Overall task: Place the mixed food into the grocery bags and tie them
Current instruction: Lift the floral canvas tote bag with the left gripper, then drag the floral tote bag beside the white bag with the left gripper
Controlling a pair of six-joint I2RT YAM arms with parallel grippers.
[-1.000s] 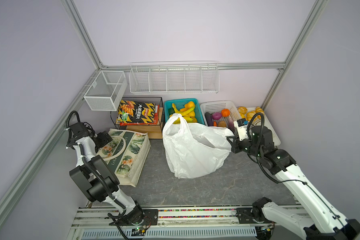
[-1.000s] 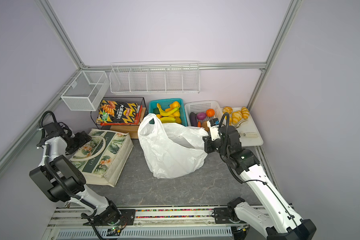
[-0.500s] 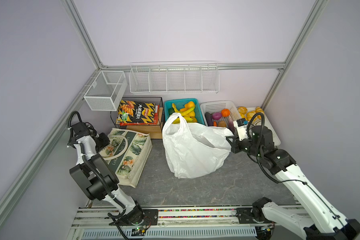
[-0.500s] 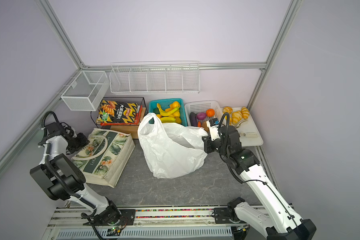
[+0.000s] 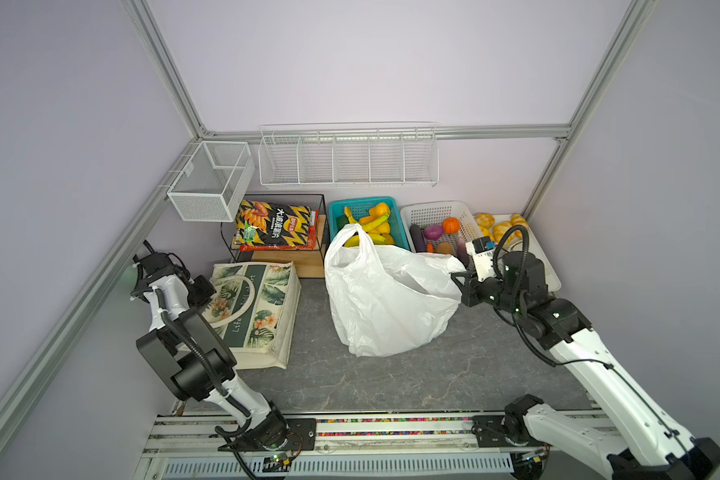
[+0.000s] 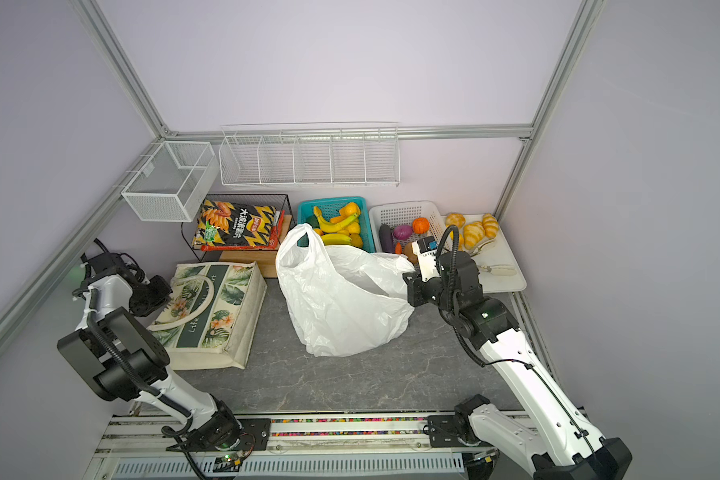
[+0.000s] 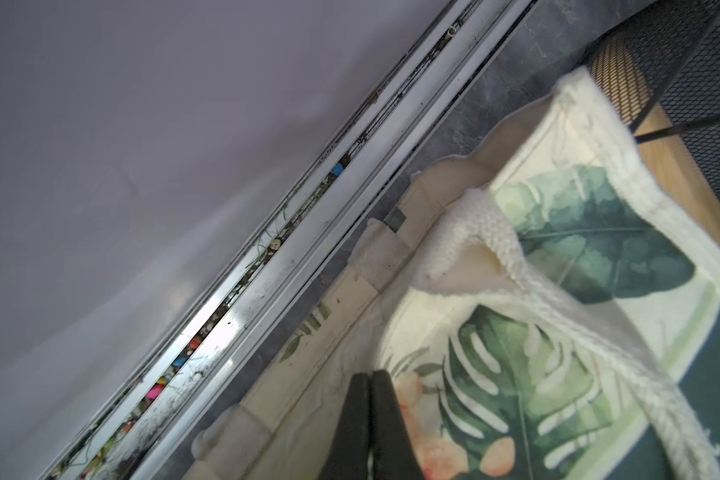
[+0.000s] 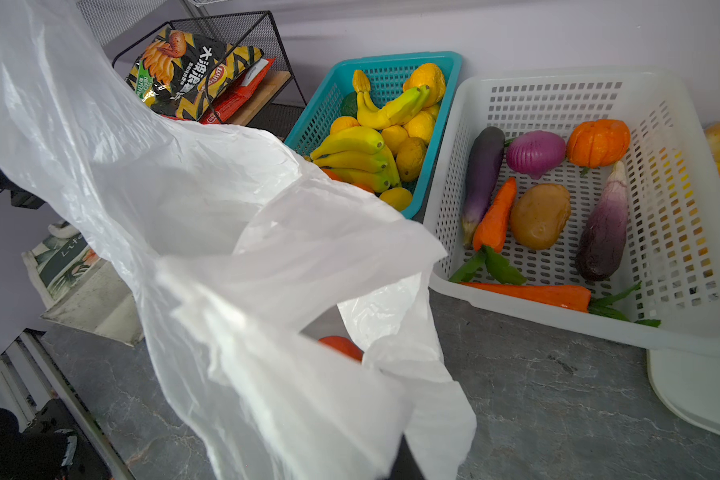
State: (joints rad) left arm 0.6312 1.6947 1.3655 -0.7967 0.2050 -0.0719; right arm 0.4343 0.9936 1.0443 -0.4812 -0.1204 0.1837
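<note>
The cream canvas tote (image 5: 254, 316) (image 6: 213, 311) lies on its side at the left, with its rope handle on top. My left gripper (image 5: 203, 291) (image 6: 158, 291) is at its left rim. In the left wrist view the jaws (image 7: 371, 378) are pressed together over the tote's (image 7: 558, 374) cream edge; whether cloth is pinched I cannot tell. The white plastic bag (image 5: 387, 307) (image 6: 341, 303) stands in the middle, mouth open. My right gripper (image 5: 458, 279) (image 6: 410, 282) is shut on its right rim. In the right wrist view, plastic (image 8: 225, 249) drapes over that gripper (image 8: 400, 455), and a red food piece (image 8: 341, 347) shows inside the bag.
Along the back stand a black wire rack with a black-and-yellow chip bag (image 5: 275, 226), a teal basket (image 5: 400, 220) of bananas, a white basket (image 5: 433, 212) holding a purple onion (image 8: 536, 153) and other vegetables, and a white tray (image 5: 549, 274) with bread. An aluminium rail (image 7: 308, 249) runs beside the tote.
My left gripper has gone from open to shut at the tote's left rim. The right arm and the plastic bag have stayed where they were.
</note>
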